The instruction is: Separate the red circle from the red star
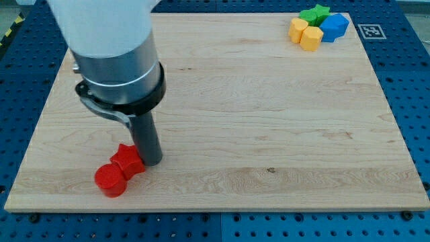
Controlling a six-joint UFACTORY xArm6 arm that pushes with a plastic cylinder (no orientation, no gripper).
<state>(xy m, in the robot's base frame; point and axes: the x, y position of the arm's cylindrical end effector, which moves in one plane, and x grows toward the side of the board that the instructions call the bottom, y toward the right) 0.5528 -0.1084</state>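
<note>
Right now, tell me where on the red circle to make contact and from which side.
No gripping here, only pushing. My tip sits at the red star's right edge. The red circle touches the star at its lower left. Probably best: press the circle's upper-right rim, at the seam, driving it toward the view's bottom left.
</note>
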